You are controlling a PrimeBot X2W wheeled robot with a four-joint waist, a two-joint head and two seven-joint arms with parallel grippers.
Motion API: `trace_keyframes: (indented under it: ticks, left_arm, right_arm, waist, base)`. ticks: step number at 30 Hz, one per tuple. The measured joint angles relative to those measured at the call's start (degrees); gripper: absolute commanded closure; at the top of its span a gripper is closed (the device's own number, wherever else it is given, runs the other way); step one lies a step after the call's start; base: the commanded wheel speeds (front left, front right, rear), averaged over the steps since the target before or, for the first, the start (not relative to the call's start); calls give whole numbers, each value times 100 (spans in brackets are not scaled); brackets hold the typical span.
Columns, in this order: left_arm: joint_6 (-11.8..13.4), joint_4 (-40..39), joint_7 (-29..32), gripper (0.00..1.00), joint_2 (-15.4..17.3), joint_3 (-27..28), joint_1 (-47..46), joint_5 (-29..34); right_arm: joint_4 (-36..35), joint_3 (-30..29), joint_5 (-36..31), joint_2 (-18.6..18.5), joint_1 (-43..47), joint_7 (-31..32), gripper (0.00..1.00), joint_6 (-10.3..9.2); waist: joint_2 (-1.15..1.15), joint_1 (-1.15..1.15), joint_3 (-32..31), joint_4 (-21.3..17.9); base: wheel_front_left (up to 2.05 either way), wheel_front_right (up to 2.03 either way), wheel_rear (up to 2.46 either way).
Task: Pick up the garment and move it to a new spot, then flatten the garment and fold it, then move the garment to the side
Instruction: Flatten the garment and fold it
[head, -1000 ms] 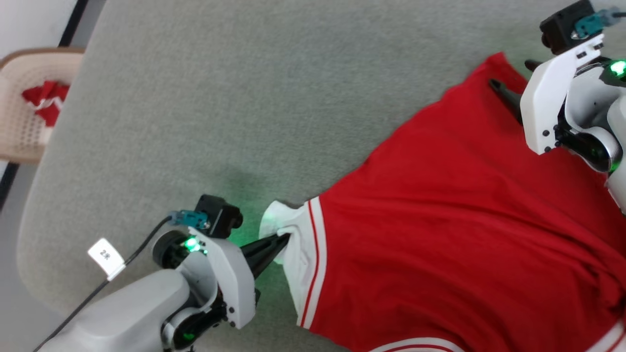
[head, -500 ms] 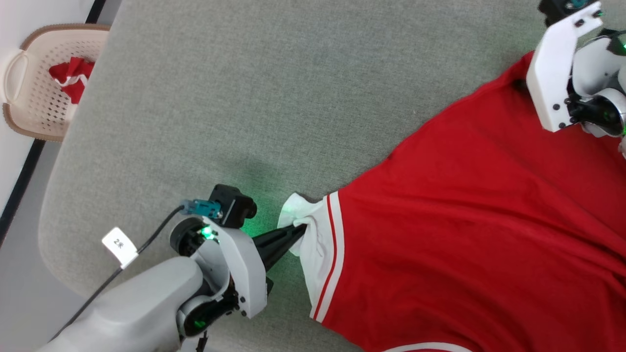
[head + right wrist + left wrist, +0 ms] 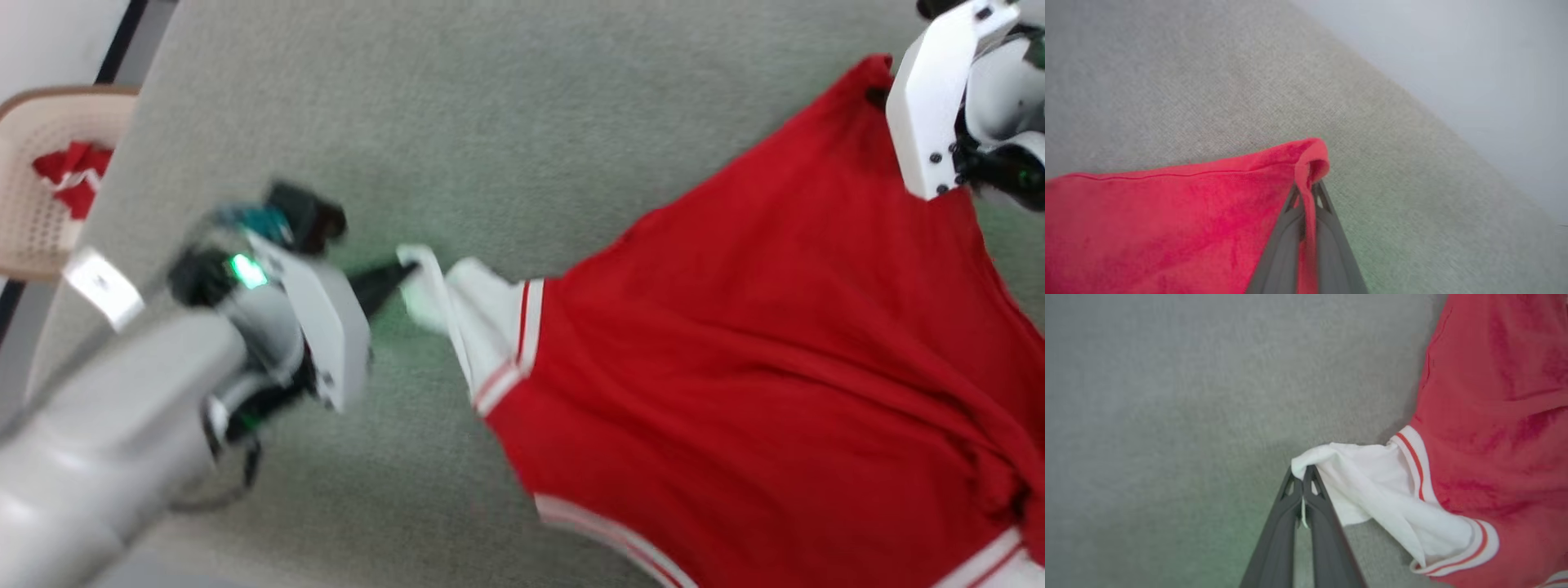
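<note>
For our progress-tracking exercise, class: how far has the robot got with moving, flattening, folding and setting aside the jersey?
Done: both grasps. The left tool is shut on the white sleeve, the right tool on a red corner of the jersey. In hand: the jersey is spread between them over the grey surface, wrinkled, not yet flat. Left: flattening, folding and moving it aside; no fold shows.

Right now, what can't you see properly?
- Head view: left end effector smeared by motion blur.
- Head view: right end effector's fingertips hidden behind its white wrist casing.
- Head view: garment cut off at bottom and right edges.
- Head view: basket cut off by left edge.
</note>
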Motion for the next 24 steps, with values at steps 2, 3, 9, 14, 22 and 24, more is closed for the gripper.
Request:
trace_keyframes:
  ticks: [2,3,9,14,22,24]
  left_arm:
    - [41,-78,207,100,121,78,-307,13]
    - [57,-102,326,100,185,124,-468,19]
    - [68,-20,947,100,354,360,-1343,-10]
    - [49,293,1368,100,376,475,-1907,-43]
    - [-67,1085,1526,100,181,625,-2777,121]
    - [-134,1274,1500,100,112,655,-2992,163]
  right_arm:
    - [-112,42,38,-76,-31,-125,100,0]
    - [-190,75,40,-125,-43,-153,100,0]
    - [-599,118,147,-404,-203,-420,100,0]
    - [-849,19,163,-566,-332,-521,100,0]
    - [-1172,-347,192,-736,-492,-575,100,0]
    - [-1240,-448,177,-772,-551,-566,100,0]
  waist:
    - [0,0,-88,-91]
    - [0,0,-135,-138]
    - [0,0,-427,-444]
    - [0,0,-699,-703]
    - [0,0,-1115,-1078]
    - [0,0,-1195,-1167]
  base:
    - [0,0,0]
    - [0,0,0]
    - [0,0,0]
    - [0,0,0]
    - [0,0,0]
    - [0,0,0]
